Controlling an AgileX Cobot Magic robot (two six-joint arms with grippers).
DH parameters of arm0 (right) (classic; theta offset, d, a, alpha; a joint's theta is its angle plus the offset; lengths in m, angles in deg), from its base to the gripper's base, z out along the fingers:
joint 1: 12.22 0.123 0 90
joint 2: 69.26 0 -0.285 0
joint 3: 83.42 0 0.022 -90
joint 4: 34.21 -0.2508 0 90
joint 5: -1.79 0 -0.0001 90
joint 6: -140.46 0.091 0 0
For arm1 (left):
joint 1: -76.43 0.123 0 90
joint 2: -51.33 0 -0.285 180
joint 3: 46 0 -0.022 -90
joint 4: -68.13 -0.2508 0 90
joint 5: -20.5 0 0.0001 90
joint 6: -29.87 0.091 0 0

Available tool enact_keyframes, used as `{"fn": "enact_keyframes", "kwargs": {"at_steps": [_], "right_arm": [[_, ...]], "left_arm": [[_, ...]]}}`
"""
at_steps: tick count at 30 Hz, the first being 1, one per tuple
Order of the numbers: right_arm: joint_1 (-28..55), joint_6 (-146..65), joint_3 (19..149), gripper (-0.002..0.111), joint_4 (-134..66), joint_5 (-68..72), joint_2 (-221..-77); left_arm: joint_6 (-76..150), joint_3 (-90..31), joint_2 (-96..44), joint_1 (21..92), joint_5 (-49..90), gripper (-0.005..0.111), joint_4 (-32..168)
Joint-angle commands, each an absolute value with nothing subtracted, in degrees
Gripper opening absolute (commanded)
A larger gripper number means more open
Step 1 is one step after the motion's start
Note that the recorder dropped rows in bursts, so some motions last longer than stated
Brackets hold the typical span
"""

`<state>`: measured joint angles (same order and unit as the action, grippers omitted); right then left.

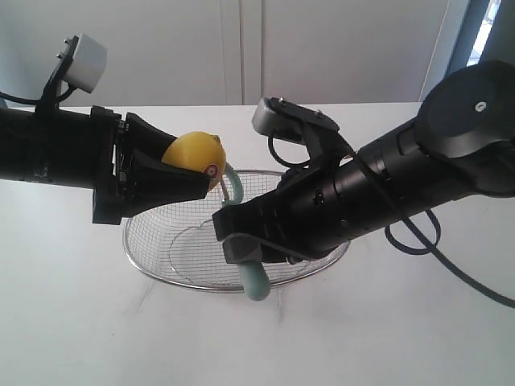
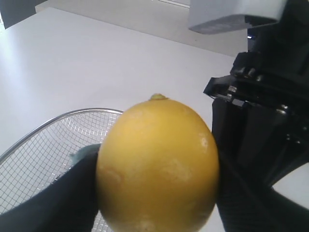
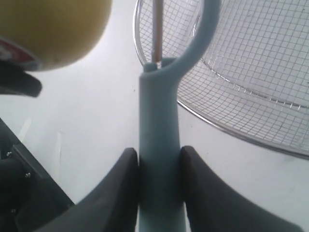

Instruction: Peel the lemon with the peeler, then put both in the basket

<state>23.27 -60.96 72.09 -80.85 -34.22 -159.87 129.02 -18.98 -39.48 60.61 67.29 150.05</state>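
Above the basket point(image 1: 185, 281), left gripper point(image 1: 193, 169) pinches the lemon point(image 2: 157, 164), right gripper point(image 3: 159, 154) pinches the peeler point(image 3: 159, 111); peeling and dropping in seem left.

There is one lemon point(image 1: 193, 153) (bearing one sticker point(image 1: 211, 170)), up above the basket point(image 1: 153, 237). One peeler point(image 1: 257, 285) crosses the basket's rim, and there is one basket.
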Motion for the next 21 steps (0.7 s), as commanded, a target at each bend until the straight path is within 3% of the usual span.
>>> {"fn": "enact_keyframes", "kwargs": {"at_steps": [1,21], "right_arm": [[23.2,-62.3,71.9,0.000,-81.2,-35.4,-161.4],[23.2,-67.8,71.9,0.000,-86.6,-36.5,-162.4]], "left_arm": [[129.3,-18.6,-39.2,60.3,68.7,0.000,152.0],[129.3,-18.6,-39.2,60.3,68.7,0.000,152.0]]}}
